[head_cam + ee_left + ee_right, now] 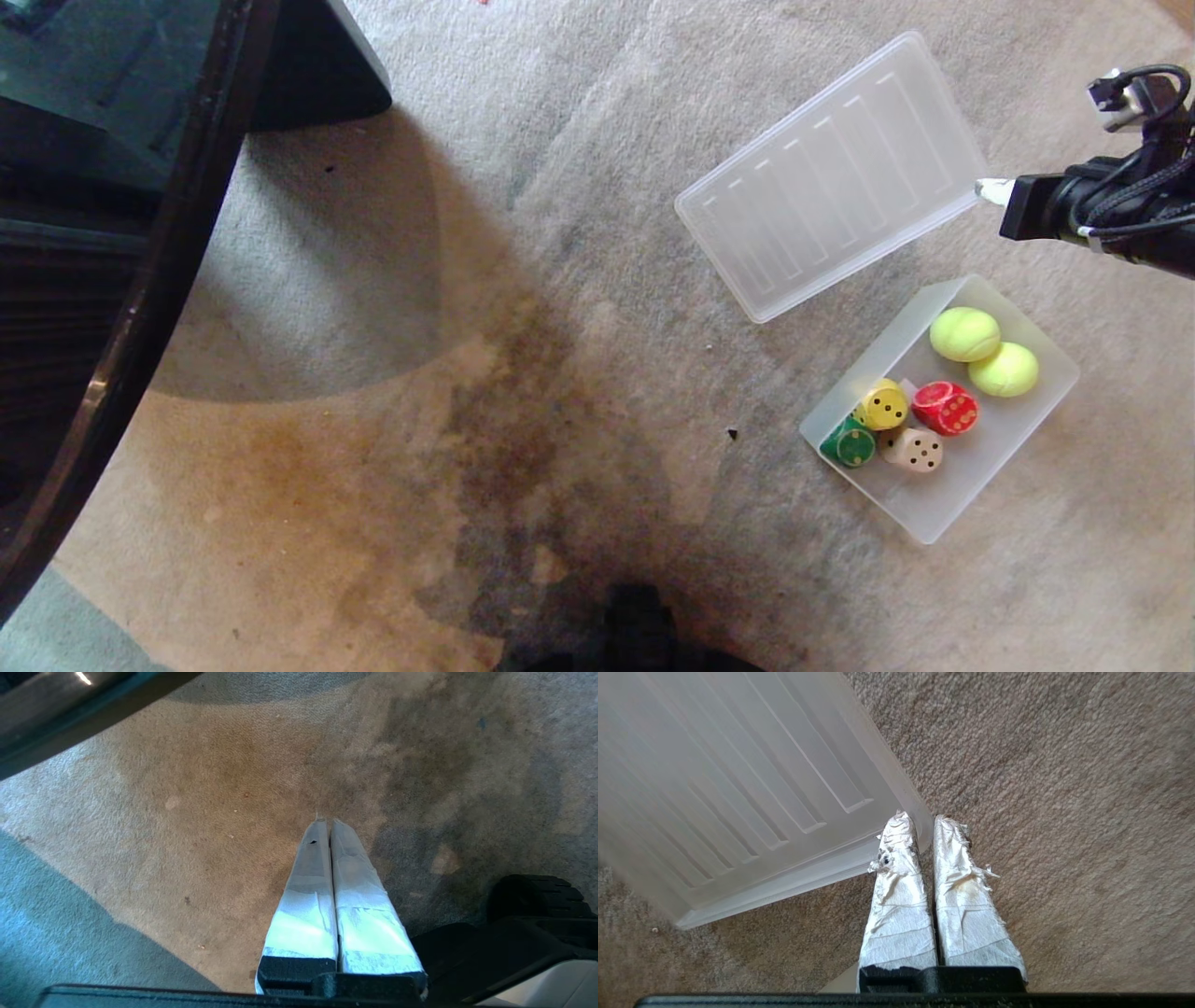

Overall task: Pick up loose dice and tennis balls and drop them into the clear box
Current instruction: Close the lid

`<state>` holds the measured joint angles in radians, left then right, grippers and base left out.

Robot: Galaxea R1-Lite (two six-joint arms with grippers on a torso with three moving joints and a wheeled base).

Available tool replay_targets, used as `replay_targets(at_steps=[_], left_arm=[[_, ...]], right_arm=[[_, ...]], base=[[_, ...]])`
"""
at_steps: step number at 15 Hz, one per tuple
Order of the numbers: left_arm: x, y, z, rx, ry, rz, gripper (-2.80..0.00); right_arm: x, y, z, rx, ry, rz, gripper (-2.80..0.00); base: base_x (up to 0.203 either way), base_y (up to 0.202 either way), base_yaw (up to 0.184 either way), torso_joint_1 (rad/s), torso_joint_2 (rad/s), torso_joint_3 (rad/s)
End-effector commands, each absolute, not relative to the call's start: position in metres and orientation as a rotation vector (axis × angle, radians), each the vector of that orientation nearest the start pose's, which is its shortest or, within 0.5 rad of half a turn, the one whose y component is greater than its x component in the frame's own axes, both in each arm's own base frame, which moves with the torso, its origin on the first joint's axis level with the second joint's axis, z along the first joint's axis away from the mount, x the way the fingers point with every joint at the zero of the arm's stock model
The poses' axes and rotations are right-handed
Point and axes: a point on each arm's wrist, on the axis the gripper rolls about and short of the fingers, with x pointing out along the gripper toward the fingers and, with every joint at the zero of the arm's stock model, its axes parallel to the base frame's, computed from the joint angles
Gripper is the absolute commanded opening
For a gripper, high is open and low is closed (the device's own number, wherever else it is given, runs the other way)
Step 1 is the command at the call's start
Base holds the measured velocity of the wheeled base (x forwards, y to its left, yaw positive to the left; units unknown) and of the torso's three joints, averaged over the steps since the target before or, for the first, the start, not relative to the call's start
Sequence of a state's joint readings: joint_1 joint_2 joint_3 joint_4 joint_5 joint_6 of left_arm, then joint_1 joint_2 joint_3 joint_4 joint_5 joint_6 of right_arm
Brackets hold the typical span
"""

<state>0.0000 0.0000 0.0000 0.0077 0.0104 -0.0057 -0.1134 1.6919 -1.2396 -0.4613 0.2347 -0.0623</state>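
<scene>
1. The clear box (1027, 425) lies flat on the carpet (579, 280), and I take it as my landmark. Its long axis runs on a diagonal in the head view, from the near-left corner to the far-right corner.
2. Both tennis balls (964, 334) sit inside the box at its far-right end, touching each other (the second one (1004, 370) is just nearer to me).
3. The four dice are inside the box at its near-left end, close together: the yellow die (883, 404), the red die (946, 408), the green die (849, 444) against the corner wall, and the beige die (913, 449).
4. The ribbed lid (831, 177) is held up at a tilt beyond the box, apart from it, with its long axis on nearly the same diagonal.
5. My right gripper (924, 823) is above the carpet beyond the box, at the lid's right corner. Its taped fingers are closed on that corner and hold the lid.
6. My left gripper (326, 821) is far to the left of the box, over the stained carpet, fingers pressed together, empty.
</scene>
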Motion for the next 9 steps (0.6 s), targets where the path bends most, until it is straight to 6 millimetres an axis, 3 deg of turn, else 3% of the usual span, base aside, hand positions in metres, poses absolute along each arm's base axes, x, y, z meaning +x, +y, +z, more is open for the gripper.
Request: replay_targets(at_steps=[1,4,6,9], left_arm=[[-0.023,0.000,0.074,-0.006,0.009,0.011,-2.80],[-0.023,0.000,0.074,-0.006,0.009,0.011,-2.80],[-0.023,0.000,0.075,-0.006,0.008,0.011,-2.80],[-0.023,0.000,0.074,-0.006,0.009,0.011,-2.80]], right_arm=[[0.322,-0.030,0.289,-0.044,0.004,0.134,-2.80],[0.271,-0.022,0.301,0.030,0.049,0.188,-2.80],[0.252,-0.018,0.297,0.114,0.109,0.249,-2.80],[0.250,-0.017,0.295,0.128,0.124,0.261,-2.80]], base=[[0.000,0.000,0.000,0.000,0.00,0.000],[0.000,0.000,0.000,0.000,0.00,0.000],[0.000,0.000,0.000,0.000,0.00,0.000],[0.000,0.000,0.000,0.000,0.00,0.000]])
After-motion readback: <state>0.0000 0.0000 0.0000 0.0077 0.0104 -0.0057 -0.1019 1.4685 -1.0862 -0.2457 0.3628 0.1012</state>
